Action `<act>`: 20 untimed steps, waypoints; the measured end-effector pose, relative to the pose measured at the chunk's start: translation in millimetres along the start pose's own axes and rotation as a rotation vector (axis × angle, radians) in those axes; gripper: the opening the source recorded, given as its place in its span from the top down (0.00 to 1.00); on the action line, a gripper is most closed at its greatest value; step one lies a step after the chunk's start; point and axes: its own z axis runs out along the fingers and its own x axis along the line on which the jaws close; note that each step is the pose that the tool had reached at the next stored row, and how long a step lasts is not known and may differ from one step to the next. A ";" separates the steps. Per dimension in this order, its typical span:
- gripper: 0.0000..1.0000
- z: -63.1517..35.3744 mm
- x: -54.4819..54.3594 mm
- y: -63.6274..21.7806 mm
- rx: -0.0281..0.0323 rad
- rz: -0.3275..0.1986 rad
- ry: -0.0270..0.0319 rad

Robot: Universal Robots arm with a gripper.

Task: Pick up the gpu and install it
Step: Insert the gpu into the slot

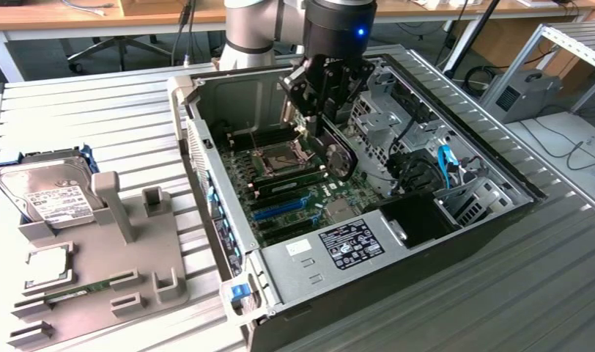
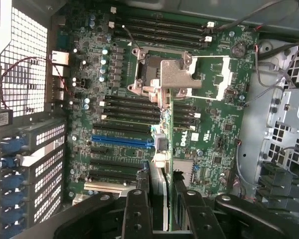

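Gripper [image 1: 322, 126] pincer clamped on one gpu [image 2: 158, 183], thin flat card, edge-on between two black fingers [image 2: 134, 211]; one green motherboard [image 2: 214, 124] beneath, one open metal case [image 1: 219, 95].

The arm [image 1: 248, 26] is showing a smooth silver-grey tube with a rounded joint. Above the gripper [image 1: 322, 125], a glossy black cylindrical wrist housing [image 1: 338, 29] is carrying a small blue light [image 1: 359, 31] that is glowing. The gripper itself is wearing matte black all over, its two fingers [image 2: 137, 211] built from flat linked bars, and small round pivot holes are dotting each bar.
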 end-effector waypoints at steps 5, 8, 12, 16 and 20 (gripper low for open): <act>0.71 0.0 0.0 0.0 -0.0006 -0.022 -0.0019; 0.71 0.0 0.0 0.0 -0.0011 -0.035 -0.0030; 0.71 0.0 0.0 0.0 -0.0016 -0.050 -0.0043; 0.71 0.0 0.0 0.0 -0.0020 -0.066 -0.0056; 0.71 0.0 0.0 0.0 -0.0026 -0.084 -0.0071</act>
